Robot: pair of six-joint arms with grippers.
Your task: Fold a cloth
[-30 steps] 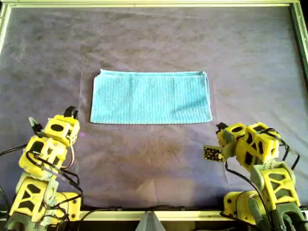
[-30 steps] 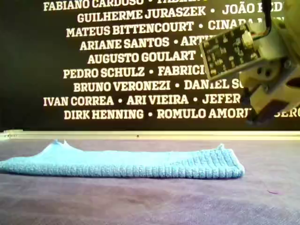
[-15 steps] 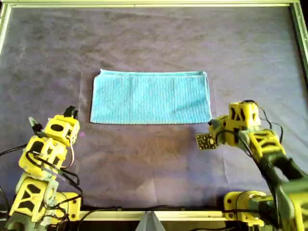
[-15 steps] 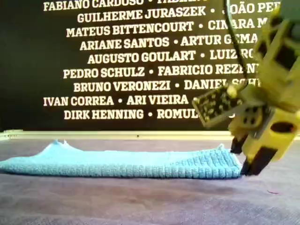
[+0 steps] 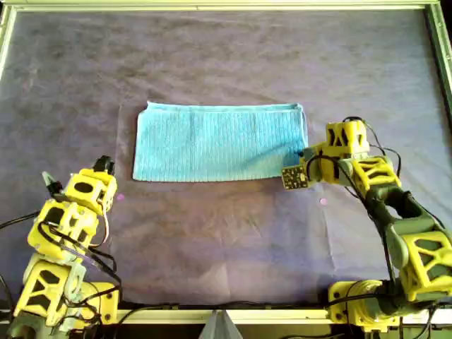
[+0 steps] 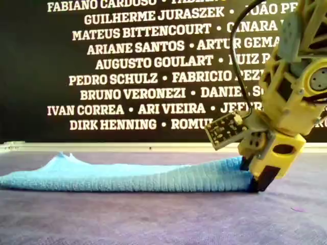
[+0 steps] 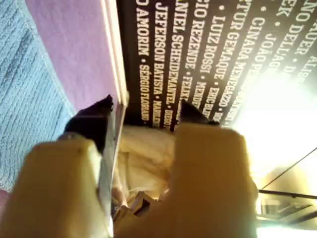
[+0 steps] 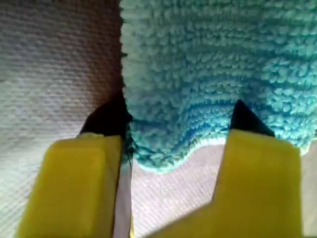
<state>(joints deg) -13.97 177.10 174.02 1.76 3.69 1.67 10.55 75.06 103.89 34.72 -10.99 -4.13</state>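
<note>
Both your grippers gape: right gripper (image 8: 173,134) straddles the cloth's (image 5: 220,143) near overhead-right corner, left gripper (image 7: 143,111) holds nothing.

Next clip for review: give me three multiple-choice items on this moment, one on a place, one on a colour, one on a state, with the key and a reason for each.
1. Where is the right gripper?
A. at the cloth's corner, lower right in the overhead view
B. above the cloth's middle
C. off the table

2. What colour is the cloth?
A. white
B. light blue
C. red

3. How do the right gripper's jaws stand?
A. shut on nothing
B. open, straddling the cloth's corner
C. hidden

Key: 1 A, the overhead view shows the arm reaching that corner. 2 B, every view shows it light blue on the purple-grey table cover. 3 B, the right wrist view shows cloth between spread fingers.
</note>
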